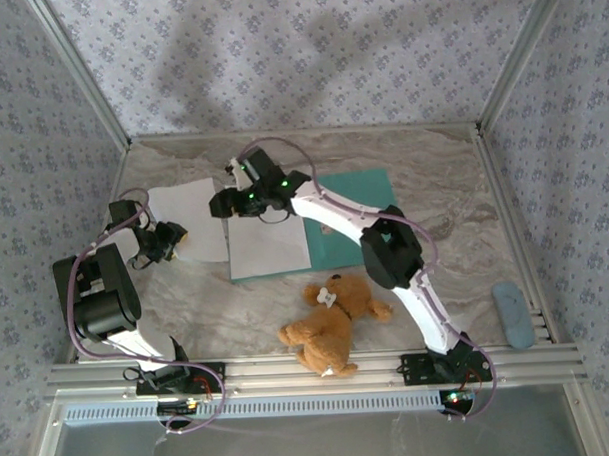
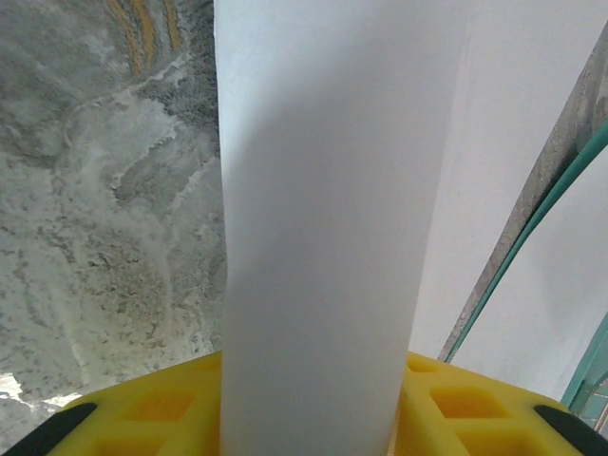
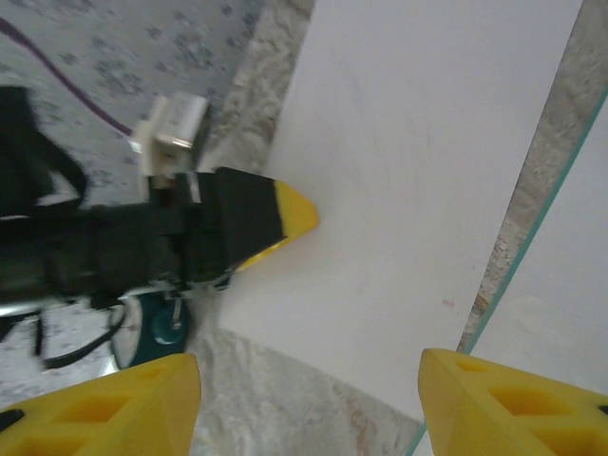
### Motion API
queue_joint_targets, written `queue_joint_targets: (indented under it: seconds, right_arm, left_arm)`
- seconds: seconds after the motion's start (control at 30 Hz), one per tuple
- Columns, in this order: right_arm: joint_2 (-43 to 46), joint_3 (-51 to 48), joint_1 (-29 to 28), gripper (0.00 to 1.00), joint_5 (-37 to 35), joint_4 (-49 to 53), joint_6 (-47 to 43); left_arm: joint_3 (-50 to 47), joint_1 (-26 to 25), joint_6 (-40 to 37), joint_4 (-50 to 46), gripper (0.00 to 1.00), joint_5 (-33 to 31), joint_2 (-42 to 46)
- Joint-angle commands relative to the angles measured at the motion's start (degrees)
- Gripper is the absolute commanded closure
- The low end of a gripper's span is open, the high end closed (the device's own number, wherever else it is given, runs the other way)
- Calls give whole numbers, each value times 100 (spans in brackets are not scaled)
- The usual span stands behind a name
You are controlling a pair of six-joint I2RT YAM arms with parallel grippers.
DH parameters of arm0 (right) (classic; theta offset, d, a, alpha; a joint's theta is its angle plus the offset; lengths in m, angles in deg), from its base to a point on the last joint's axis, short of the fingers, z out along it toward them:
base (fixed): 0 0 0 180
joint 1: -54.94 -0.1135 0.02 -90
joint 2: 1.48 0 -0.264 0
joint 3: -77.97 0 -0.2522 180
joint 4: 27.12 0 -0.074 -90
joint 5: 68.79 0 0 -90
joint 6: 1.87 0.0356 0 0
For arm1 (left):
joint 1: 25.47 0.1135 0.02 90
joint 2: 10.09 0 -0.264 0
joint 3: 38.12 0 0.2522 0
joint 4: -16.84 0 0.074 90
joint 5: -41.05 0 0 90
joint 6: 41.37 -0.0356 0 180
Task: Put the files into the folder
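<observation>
The left gripper (image 2: 309, 432) is closing on a thin, plain white paper sheet (image 2: 323, 190). The sheet rises in a smooth bowed strip between the gripper's moulded yellow fingers (image 2: 142, 418), then spreads flat beyond them on the grey marbled table (image 2: 104, 218). Over the same sheet stands the right gripper (image 3: 309, 366), jaws spread with nothing between them (the paper lies below its tips). Just beside that sheet, away from the left gripper, lies the flat teal-green card folder (image 1: 359, 201), with a second white paper sheet (image 1: 270, 247) on the half nearer both grippers. Farther off, a fuzzy brown teddy bear (image 1: 333, 322) sprawls toward the arm bases. A smooth grey-blue oblong pad (image 1: 513, 316) sits well apart at the table's right edge.
</observation>
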Motion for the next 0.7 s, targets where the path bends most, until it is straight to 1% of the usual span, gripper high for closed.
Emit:
queue_joint_targets:
  seconds: [0.0, 0.13, 0.3, 0.53, 0.67]
  right_arm:
    - [587, -473, 244, 36, 412, -63, 169]
    - [1158, -1329, 585, 36, 677, -620, 538]
    - [1712, -2188, 881, 36, 959, -1165, 947]
    - [2153, -3098, 1164, 36, 1524, -2181, 1800]
    - [2362, -3581, 1305, 35, 1791, -2965, 2478]
  left_arm:
    - [87, -22, 64, 11, 61, 147, 56]
    - [118, -24, 143, 39, 62, 272, 48]
    - [158, -16, 268, 2, 64, 400, 172]
    - [224, -19, 500, -153, 66, 594, 458]
    - [252, -21, 646, -256, 68, 694, 662]
